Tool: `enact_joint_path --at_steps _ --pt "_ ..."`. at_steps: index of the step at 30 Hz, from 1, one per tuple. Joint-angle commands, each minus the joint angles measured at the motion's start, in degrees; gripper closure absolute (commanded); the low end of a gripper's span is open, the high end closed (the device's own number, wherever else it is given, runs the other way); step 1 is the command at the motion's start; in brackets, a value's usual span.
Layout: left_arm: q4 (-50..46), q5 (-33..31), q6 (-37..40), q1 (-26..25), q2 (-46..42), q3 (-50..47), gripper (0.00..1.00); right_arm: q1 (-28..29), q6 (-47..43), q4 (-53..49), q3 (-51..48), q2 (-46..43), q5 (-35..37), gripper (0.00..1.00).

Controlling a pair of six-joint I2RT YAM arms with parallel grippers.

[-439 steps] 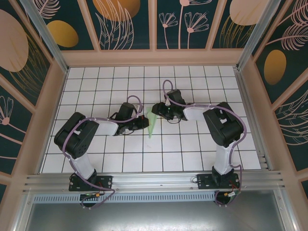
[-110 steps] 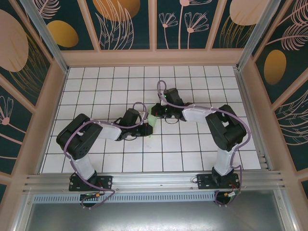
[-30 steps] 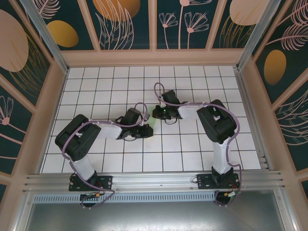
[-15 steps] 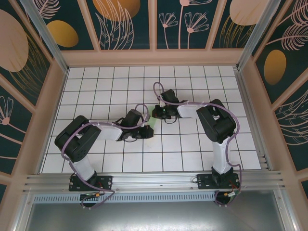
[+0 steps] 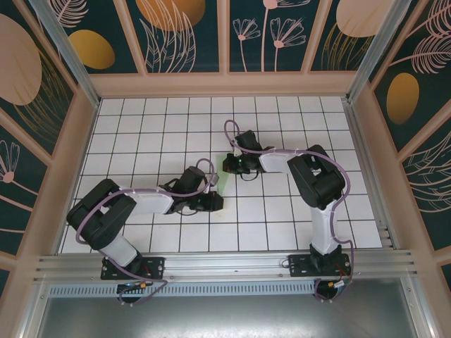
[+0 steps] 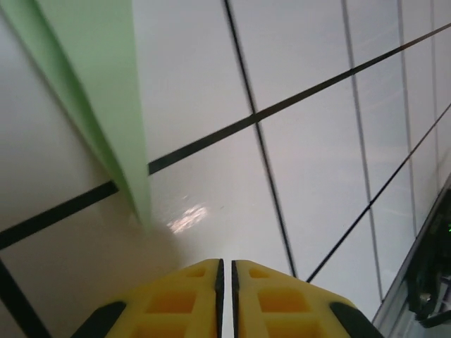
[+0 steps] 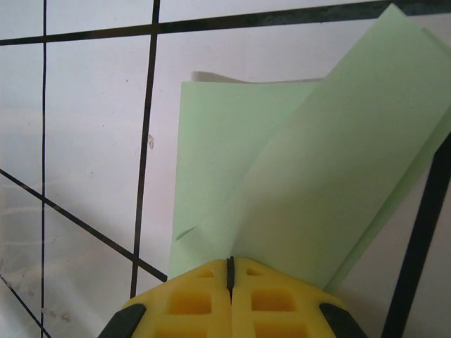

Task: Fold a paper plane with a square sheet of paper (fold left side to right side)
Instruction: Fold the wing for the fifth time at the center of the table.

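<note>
At the bottom of the overhead frame, both arms are seen bolted to a metal rail (image 5: 225,262), and beyond it the white-tiled worktop (image 5: 141,134) is laid out.

The left gripper (image 5: 214,202) is found low on the worktop just left of centre. In the left wrist view its yellow fingers (image 6: 176,303) are closed together, with only a hairline slit left between them and nothing clamped. The pointed tip of the paper plane (image 6: 99,70) is seen lying flat on the tiles. It runs down from the upper left of that frame and ends just ahead of the fingertips, apart from them. Its long edge is straight and crosses one black tile line.

Farther up the overhead frame, the right gripper (image 5: 231,164) is placed at the centre of the worktop. In the right wrist view its fingers (image 7: 275,303) are likewise shut tight. The wide end of the paper plane is met by their tips, and a folded flap is angled from there toward the upper right. A flat layer with a squared corner is left showing at upper centre. Whether a layer is pinched between the tips cannot be told.

Bare tiles are left open to the left, to the right and beyond both grippers, up to the patterned walls (image 5: 183,35).
</note>
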Motion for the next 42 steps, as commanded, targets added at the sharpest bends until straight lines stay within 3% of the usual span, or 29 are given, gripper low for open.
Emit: enact_joint_path --at_steps 1,8,16,33,42 --pt "-3.79 0.55 1.69 2.02 -1.91 4.97 0.83 0.51 -0.94 -3.21 -0.43 3.99 4.43 1.00" --pt "-6.84 -2.16 5.59 4.36 5.21 11.06 0.82 0.76 -0.94 -3.40 -0.42 3.53 4.41 1.00" --pt "-4.65 -2.96 6.08 4.36 12.72 11.61 0.83 1.07 -1.02 -3.49 -0.52 3.40 4.20 1.00" --pt "-2.53 -4.48 3.85 2.38 13.92 2.65 0.85 -2.79 -2.38 -3.44 4.25 3.72 1.00 1.00" --pt "-0.73 -4.56 2.88 2.22 13.88 0.31 0.86 -8.36 -3.91 -5.45 9.35 6.92 -0.99 1.00"
